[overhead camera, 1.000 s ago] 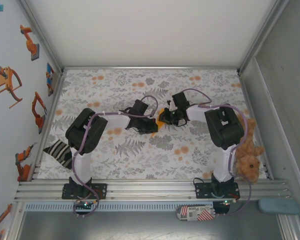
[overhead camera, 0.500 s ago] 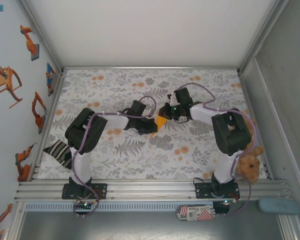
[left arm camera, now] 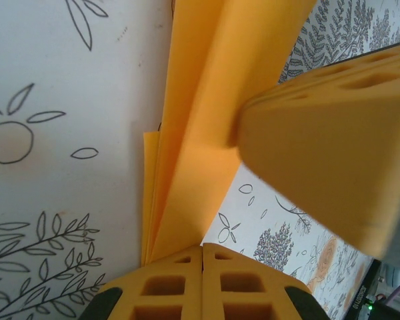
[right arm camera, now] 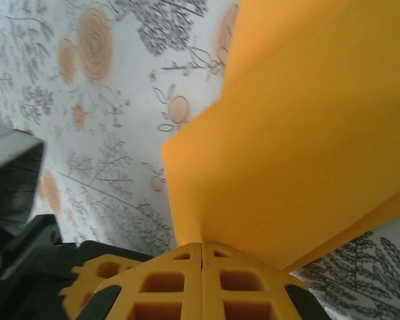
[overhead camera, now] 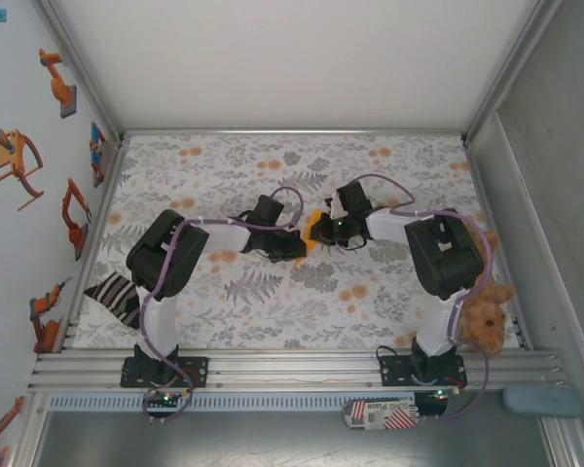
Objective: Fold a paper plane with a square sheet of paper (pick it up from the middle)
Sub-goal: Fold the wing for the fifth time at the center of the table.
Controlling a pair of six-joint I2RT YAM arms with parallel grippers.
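Note:
The square sheet of paper [overhead camera: 310, 244] is folded into several orange-yellow layers and shows as a small sliver between the two grippers at mid-table. My left gripper [overhead camera: 298, 243] is shut on its near end; in the left wrist view the jaws meet [left arm camera: 202, 248] on the folded paper [left arm camera: 200, 127]. The closed jaws of the right gripper [left arm camera: 333, 153] meet the paper from the right. My right gripper [overhead camera: 321, 232] is shut on the paper's other edge; its wrist view shows closed jaws [right arm camera: 202, 245] pinching the paper [right arm camera: 307, 147].
A floral cloth [overhead camera: 273, 165] covers the table. A brown plush teddy [overhead camera: 482, 311] lies by the right arm's base. A striped cloth [overhead camera: 114, 297] sits at the left edge. A teal pad [overhead camera: 540, 399] lies outside the frame rail, front right.
The right gripper lifted away toward the far right half a second ago, exposing more paper, then came back down close to the left gripper. The left arm stayed still.

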